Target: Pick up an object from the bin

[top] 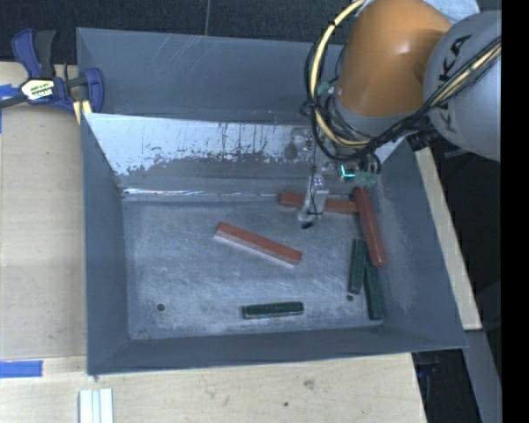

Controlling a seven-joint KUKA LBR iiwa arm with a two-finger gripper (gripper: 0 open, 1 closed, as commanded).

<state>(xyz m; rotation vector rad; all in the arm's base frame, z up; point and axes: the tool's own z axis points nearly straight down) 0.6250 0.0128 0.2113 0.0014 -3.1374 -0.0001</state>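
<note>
- The end effector [310, 210] stands low in the upper right part of the bin [101, 236], directly over a short red-brown bar [339, 207].
- The long axis of this bar runs left to right in the frame, passing under the tip.
- Whether it is open or closed, I cannot tell.

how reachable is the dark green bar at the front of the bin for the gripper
Probably yes: the dark green bar lies alone on the bin floor with nothing on it; the gripper is farther back, by a red-brown bar.
</note>
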